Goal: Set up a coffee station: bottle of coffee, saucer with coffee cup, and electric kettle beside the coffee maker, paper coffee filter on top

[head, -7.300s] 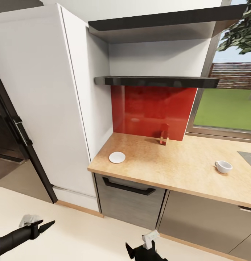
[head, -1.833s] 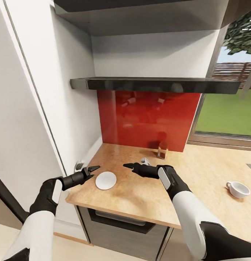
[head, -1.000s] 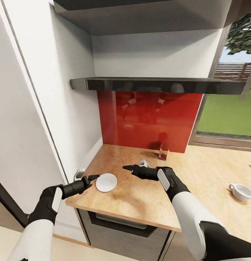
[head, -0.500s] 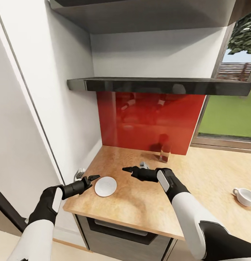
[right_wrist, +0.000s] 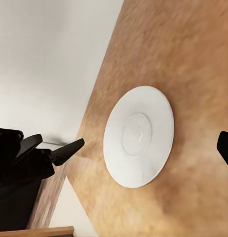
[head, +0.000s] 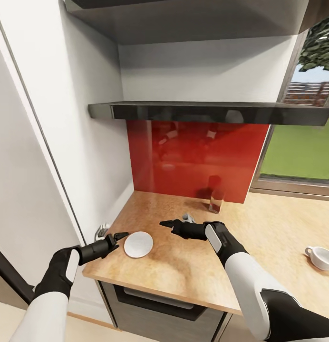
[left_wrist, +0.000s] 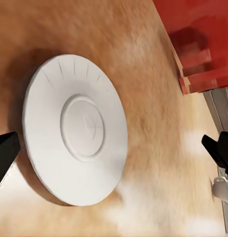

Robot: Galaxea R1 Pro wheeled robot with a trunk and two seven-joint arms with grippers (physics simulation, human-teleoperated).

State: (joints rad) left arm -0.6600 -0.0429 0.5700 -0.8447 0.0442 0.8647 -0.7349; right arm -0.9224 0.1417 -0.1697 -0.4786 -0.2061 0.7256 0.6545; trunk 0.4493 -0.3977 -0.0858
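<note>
White, thin and likely brittle, the saucer [head: 138,244] needs a rim pinch from the open, empty left gripper [head: 120,235].

kitchen countertop [head: 259,247], saucer [head: 138,244], coffee cup [head: 323,257], glass [head: 215,201]

Home kitchen: wooden countertop [head: 259,247], red splashback [head: 193,156], cabinets.

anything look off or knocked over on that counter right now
Nothing stands out. The small flat round white saucer lies flat near the light wood-look countertop's corner, the white rounded cup sits upright far to the right, apart from it, and no spill shows.
</note>
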